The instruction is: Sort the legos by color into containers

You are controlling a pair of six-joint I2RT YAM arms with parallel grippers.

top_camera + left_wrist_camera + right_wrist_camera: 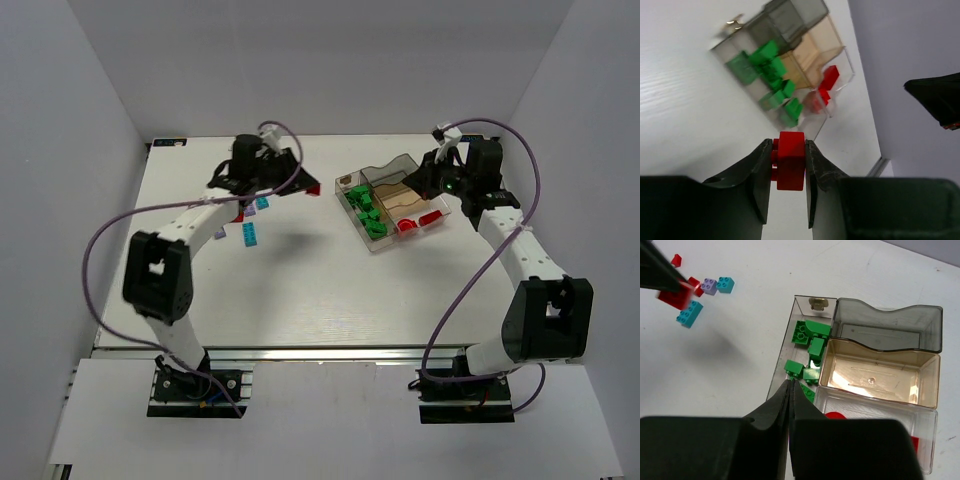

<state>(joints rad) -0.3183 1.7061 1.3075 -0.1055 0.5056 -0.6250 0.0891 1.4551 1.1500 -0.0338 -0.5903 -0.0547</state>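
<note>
My left gripper (313, 184) (786, 155) is shut on a red lego (790, 160), held above the table at the left. It shows in the right wrist view too (675, 296). Below it lie loose legos: two cyan (689, 313) (725, 284), two purple (708, 286) and red ones (695, 285). The clear tray (395, 195) (880, 347) (805, 50) holds several green legos (368, 210) (810, 335) in its long section and red ones (408, 225) (829, 77) in an end section. My right gripper (418, 185) (791, 382) is shut and empty above the green section's edge.
The tray's brownish middle section (875, 377) and grey far section (890, 325) hold no legos. A small brass-coloured piece (818, 302) sits at the far end of the long section. White walls close in the table on three sides.
</note>
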